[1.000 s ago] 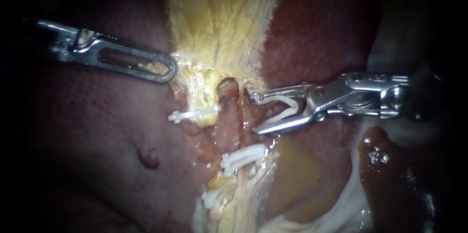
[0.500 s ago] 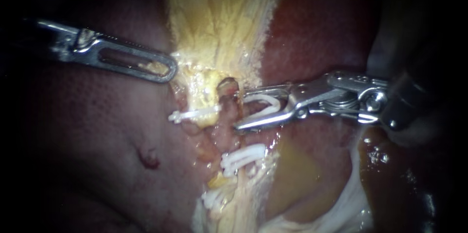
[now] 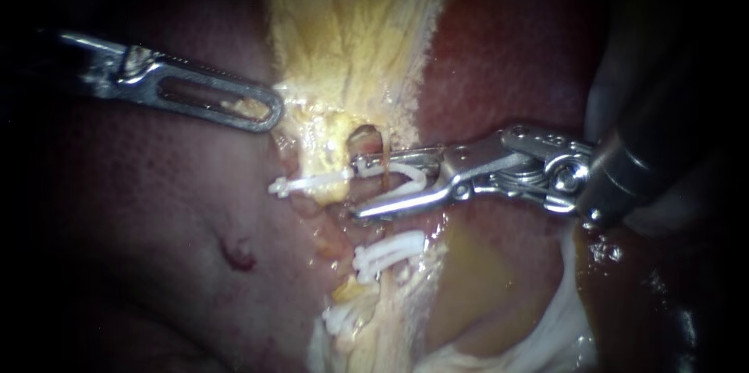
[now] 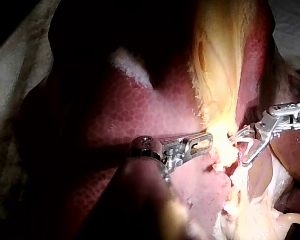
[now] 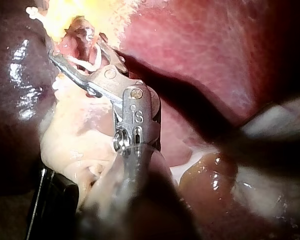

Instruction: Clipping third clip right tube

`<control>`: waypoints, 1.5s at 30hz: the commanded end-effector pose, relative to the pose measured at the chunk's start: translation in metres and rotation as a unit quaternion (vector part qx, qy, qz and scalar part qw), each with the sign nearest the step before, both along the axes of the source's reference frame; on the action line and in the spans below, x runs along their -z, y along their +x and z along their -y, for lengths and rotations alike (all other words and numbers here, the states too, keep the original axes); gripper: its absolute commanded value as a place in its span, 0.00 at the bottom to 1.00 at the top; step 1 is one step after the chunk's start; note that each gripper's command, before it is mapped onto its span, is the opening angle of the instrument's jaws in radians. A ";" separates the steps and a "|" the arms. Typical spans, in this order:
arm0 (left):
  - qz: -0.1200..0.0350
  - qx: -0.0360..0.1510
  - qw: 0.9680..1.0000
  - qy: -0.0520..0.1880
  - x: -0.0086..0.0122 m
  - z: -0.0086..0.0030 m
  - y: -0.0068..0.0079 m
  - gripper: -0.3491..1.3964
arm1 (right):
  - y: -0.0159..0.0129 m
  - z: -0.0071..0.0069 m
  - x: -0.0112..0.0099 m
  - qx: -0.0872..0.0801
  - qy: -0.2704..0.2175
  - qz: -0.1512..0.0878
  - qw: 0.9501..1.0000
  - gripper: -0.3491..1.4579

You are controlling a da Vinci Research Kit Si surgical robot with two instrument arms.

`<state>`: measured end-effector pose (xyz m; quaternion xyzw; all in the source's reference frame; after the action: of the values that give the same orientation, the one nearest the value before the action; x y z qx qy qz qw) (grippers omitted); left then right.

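Endoscope, right side: the right instrument enters from the right. Its jaws stand apart and carry a loaded clip, white and unclosed, touching both of them.
Endoscope, target: the right tube is a thin amber strand passing between those jaws, inside the loaded clip. The lower jaw partly covers it.
Endoscope, placed clips: two white clips sit lower on the same tube. A single clip lies just beside the jaw tips.
Endoscope, left side: the left instrument has its jaws clenched on yellow tissue, and a scrap shows through the jaw window. Its shaft fades into darkness.
Left wrist view: the left instrument meets glare-washed yellow tissue. The right instrument is just beyond it, and the tube is indistinct.
Right wrist view: the right instrument holds the loaded clip against reddish tissue. The tube is hard to make out and the near shaft is blurred.
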<state>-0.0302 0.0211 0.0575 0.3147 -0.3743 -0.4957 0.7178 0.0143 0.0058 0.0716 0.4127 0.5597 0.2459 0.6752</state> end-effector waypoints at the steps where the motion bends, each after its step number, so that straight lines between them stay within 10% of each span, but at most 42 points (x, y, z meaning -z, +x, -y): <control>1: 0.000 0.000 1.000 0.000 0.0000 0.0000 0.0000 0.00 | 0.0000 0.0000 0.0001 -0.002 0.000 -0.003 1.000 0.47; 31: 0.001 -0.001 1.000 0.000 -0.0002 -0.0001 0.0004 0.00 | 0.0001 -0.0004 0.0056 0.004 0.047 -0.086 0.995 0.46; 45: 0.001 -0.001 1.000 0.000 -0.0003 -0.0001 0.0004 0.00 | -0.0002 -0.0005 0.0057 0.006 0.060 -0.086 0.995 0.39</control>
<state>-0.0298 0.0212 0.0578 0.3157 -0.3745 -0.4944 0.7181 0.0141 0.0064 0.0658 0.4749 0.5975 0.2397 0.6000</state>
